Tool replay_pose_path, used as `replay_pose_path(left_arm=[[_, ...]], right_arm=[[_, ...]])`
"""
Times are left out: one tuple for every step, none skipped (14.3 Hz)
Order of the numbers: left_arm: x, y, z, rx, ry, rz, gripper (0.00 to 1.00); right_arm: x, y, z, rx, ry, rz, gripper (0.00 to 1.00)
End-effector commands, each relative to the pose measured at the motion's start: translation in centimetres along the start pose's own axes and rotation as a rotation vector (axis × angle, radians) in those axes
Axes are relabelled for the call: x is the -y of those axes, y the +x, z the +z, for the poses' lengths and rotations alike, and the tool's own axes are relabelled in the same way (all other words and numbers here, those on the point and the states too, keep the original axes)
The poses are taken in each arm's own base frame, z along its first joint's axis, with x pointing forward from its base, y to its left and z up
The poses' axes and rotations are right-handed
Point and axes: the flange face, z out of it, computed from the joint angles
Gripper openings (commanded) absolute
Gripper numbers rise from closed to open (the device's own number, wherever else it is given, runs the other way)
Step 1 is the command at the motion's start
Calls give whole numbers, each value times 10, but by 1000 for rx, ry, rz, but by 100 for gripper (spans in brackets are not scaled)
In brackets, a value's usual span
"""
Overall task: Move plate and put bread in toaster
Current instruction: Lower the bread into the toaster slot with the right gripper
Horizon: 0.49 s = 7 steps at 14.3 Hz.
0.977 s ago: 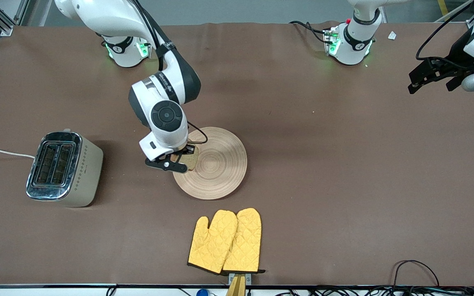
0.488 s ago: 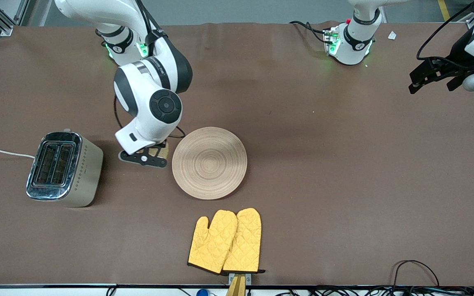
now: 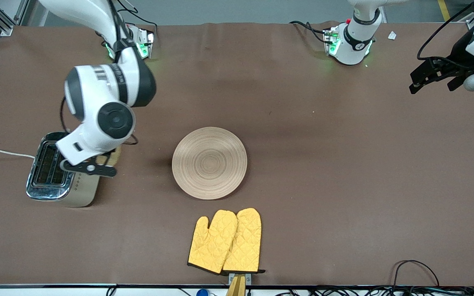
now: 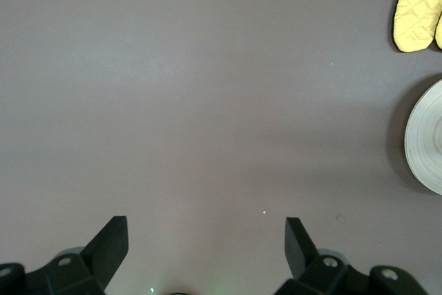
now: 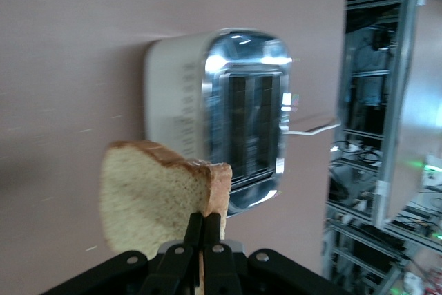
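The bread (image 5: 148,198), a light brown slice with a darker crust, hangs upright in my right gripper (image 5: 205,229), whose fingers are shut on its crust edge. In the front view the right gripper (image 3: 104,163) holds the bread (image 3: 113,155) over the plate-side edge of the beige, chrome-topped toaster (image 3: 47,164); both toaster (image 5: 235,115) slots look empty. The wooden plate (image 3: 209,163) lies bare at mid-table and also shows in the left wrist view (image 4: 428,136). My left gripper (image 3: 420,80) waits open and empty, raised at the left arm's end of the table; its jaws (image 4: 205,229) stand wide apart.
A pair of yellow oven mitts (image 3: 225,240) lies nearer the front camera than the plate and shows in the left wrist view (image 4: 418,5). The toaster's white cord (image 3: 2,152) runs off the right arm's end. Cables lie along the front edge (image 3: 414,267).
My right gripper lifted the bread off the plate and carried it toward the right arm's end, to the toaster. The plate now lies bare. The left arm has not moved.
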Motion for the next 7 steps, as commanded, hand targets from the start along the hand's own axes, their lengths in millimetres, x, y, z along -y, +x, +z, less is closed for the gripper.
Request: replay_pose_path(left_arm=[[2,0,-6,-9,-14,12,100],[11,1,-7,-11,-15,-4,100],[16,2,-7,-11,-15,-11,100],[16,2,-7,-11,-15,-5,100],[17,2,-7,-11,-15,-6,100],[17,2,-7,-11,-15,-6,100],[17,2,-7,-8,-14,-6,100]], right_arm=[[-31,10,18,2,-57,-3,0],[-40,14,25,4,-73,-1,0],[-43,16,25,-9,-83,-12,0],[-46,17,27,-10,-88,-20,0],[-50,19,30,-8,-92,-25,0],[-53,21,30,-21,-105,-32,0],[-55,23,30,-31,-110,-42,0]])
